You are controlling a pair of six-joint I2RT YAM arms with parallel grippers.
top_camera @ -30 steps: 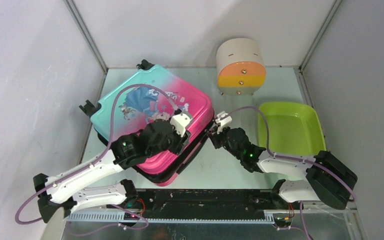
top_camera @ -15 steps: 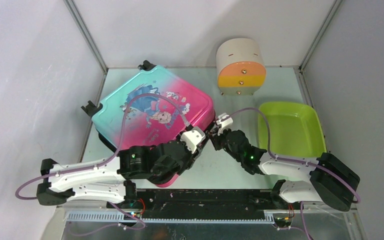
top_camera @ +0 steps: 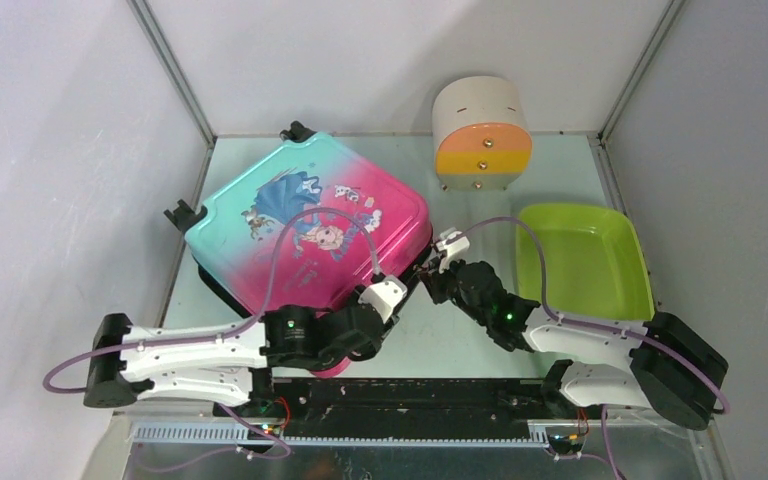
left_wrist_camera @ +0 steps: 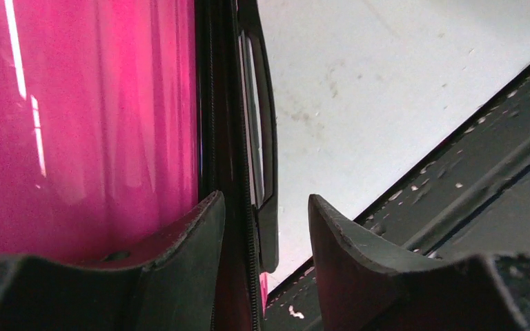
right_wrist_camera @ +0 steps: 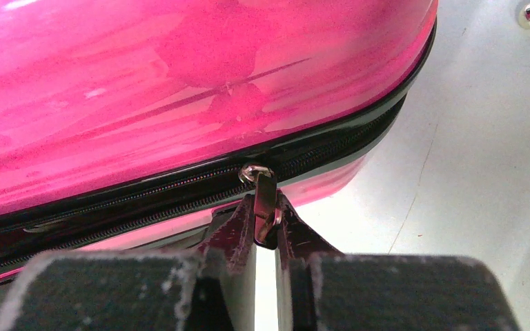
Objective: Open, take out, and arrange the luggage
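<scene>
**Suitcase still zipped, both arms crowded at the near corner**

The suitcase (top_camera: 305, 235) is lying flat and closed on the left half of the counter (top_camera: 440, 335). The printed side is up, and the black wheels (top_camera: 182, 215) are turned toward the back-left wall.

The metal zipper pull (right_wrist_camera: 265, 198) is clenched between the jaws of the right gripper (right_wrist_camera: 266, 231), right at the pink corner where the black zipper trim runs.

The left gripper (left_wrist_camera: 266, 207) is moving at the same near edge with its jaws released and parted. One finger is seen against the pink shell, the other over bare counter, with the black trim in the gap between them.

Part of the lid is crossed by a purple cable (top_camera: 332, 213) looping off the left arm, which itself lies over the suitcase's near corner.

A lime-green tray (top_camera: 632, 245) is set off to the right, well apart from the suitcase. A beige cylinder (top_camera: 480, 110) with an orange-and-yellow face is at the back wall, between the two.
</scene>
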